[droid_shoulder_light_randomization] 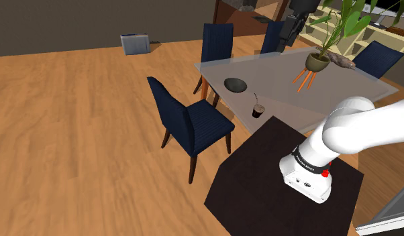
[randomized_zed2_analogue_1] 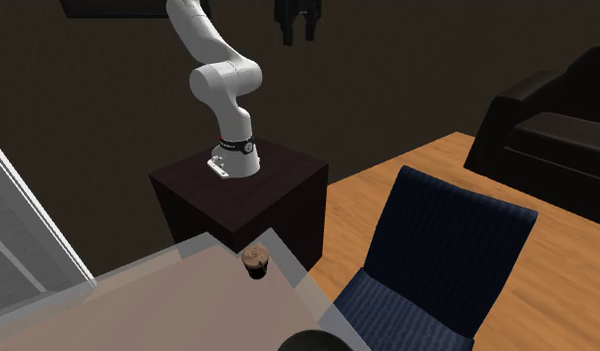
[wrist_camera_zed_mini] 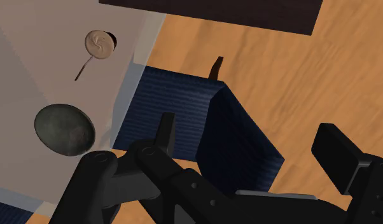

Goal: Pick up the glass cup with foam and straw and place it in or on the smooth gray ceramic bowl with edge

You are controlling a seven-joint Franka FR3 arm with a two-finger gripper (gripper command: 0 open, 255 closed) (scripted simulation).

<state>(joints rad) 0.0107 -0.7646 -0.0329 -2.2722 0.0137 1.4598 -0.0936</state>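
So here's what you've got: the cup [droid_shoulder_light_randomization: 258, 110] is a small clear tumbler with dark drink in it, a tan foamy top that looks round and swirly from the wrist view, and a thin straw poking up at a slant. It's standing upright on the table [droid_shoulder_light_randomization: 368, 90], a pale, see-through slab that reads as frosted glass, right by the edge nearest the stand [droid_shoulder_light_randomization: 261, 188], which is a plain dark box. The bowl [droid_shoulder_light_randomization: 235, 84] is a shallow, dark grey round dish with a smooth, slightly mottled inside. It sits on the same tabletop near the cup but not touching it, along the edge by the navy chair [droid_shoulder_light_randomization: 194, 127] with ribbed fabric and dark legs. There's also a potted plant [droid_shoulder_light_randomization: 317, 62] on little orange legs farther across the table. Your arm climbs from its white base on the stand, folds at the elbow and runs up out of the second exterior view's top. The gripper [randomized_zed2_analogue_1: 298, 38] hangs high up there pointing down, well apart from the cup. Its fingers [wrist_camera_zed_mini: 340, 156] stand spread wide with nothing clasped between them, just chair and wood floor [wrist_camera_zed_mini: 298, 70] far below.
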